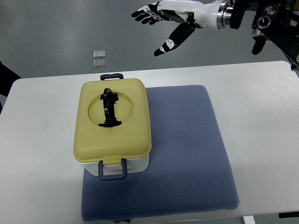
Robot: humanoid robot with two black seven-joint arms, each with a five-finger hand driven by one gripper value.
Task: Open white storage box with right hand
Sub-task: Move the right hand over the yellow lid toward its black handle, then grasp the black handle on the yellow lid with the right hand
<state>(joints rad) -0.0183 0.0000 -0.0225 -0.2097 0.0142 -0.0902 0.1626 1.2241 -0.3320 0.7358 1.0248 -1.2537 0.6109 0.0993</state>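
Box (112, 128) sits on left part of blue mat (187, 154), mat lies on white table (261, 107). Top view only: box has white body, pale yellow lid (133, 135) seated flat on it, lid closed. Black handle (109, 108) stands upright in round recess at lid centre. Dark blue latch (113, 171) on box's near side, hanging down over white body; second blue latch (112, 76) on box's far side, just past lid edge. Box's left edge overhangs mat, mat extends well to right of box and nearer than it. Right hand (168, 21) comes in from picture's right edge, up in the air beyond box and to its right, past table's far edge, well apart from box. Fingers (145, 14) spread and extended toward left, thumb angled down, nothing held, no contact with box or lid. Two small clear square items (98, 59) on grey floor beyond box, just off table's far edge. Left arm just seen at picture's left edge.
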